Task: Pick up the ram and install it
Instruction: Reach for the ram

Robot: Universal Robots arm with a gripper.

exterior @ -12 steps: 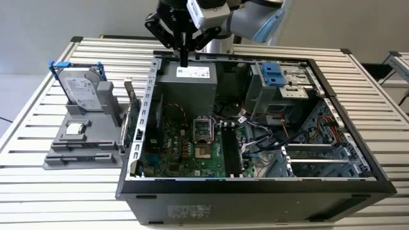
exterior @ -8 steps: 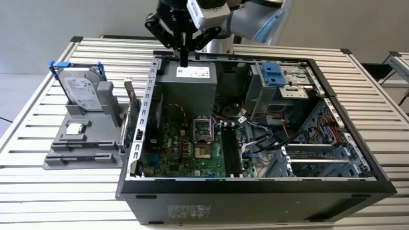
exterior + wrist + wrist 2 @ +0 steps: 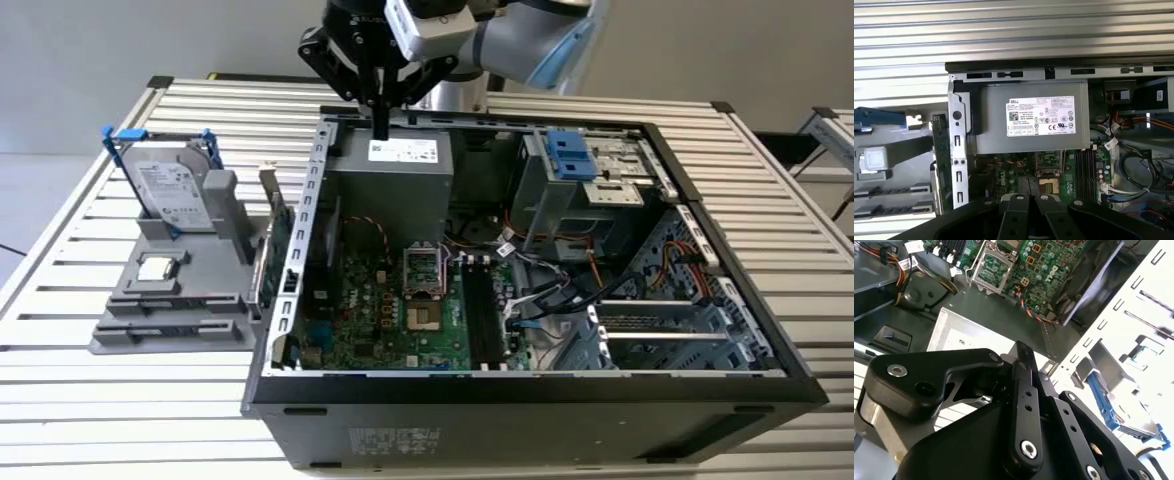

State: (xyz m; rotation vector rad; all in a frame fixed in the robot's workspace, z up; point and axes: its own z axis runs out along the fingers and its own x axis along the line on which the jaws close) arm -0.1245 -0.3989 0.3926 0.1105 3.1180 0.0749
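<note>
Pick-up not begun: pincer [image 3: 380, 128], closed and seemingly empty, hovers above the power supply [image 3: 400, 152]. The ram [image 3: 167, 325] apparently lies in the grey fixture [image 3: 120, 342] at the exterior view's left. Grasping calls for opened jaws aligned along it.

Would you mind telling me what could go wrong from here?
The gripper hangs over the power supply; a careless descent might strike it. Loose cables lie right beside the memory slots, so they might snag or block seating there.
</note>
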